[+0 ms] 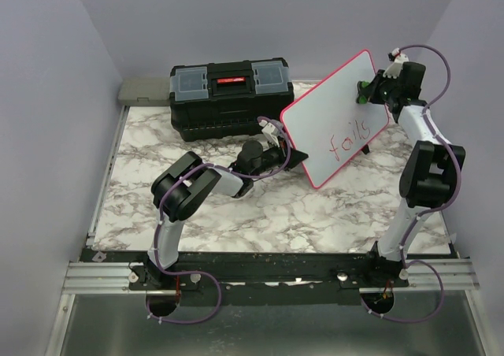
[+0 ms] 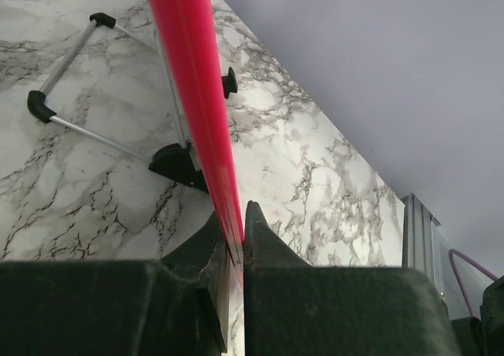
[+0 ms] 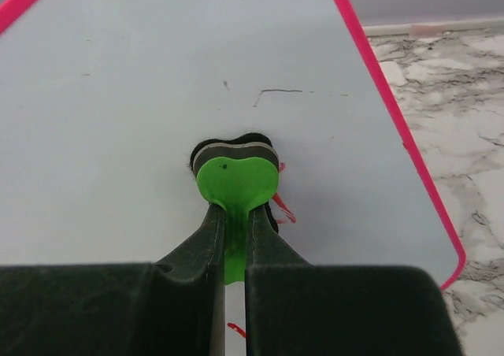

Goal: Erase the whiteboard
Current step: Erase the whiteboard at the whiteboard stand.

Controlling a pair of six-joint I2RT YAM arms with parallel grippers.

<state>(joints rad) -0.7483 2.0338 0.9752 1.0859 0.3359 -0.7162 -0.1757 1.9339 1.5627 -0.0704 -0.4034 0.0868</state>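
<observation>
The whiteboard [image 1: 335,120] is found tilted at the right rear of the marble table [image 1: 260,214], with red writing [image 1: 349,142] on its face. Its pink rim [image 2: 197,96] is clamped by the left gripper [image 2: 239,231]. A green heart-shaped eraser [image 3: 236,179] is pinched by the right gripper [image 3: 236,218] and set against the board face. A black toolbox [image 1: 228,96] is noted at the back of the table, just left of the whiteboard.

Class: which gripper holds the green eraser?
The right gripper, jaws shut on the green heart-shaped eraser against the whiteboard; the left gripper only clamps its pink rim.
</observation>
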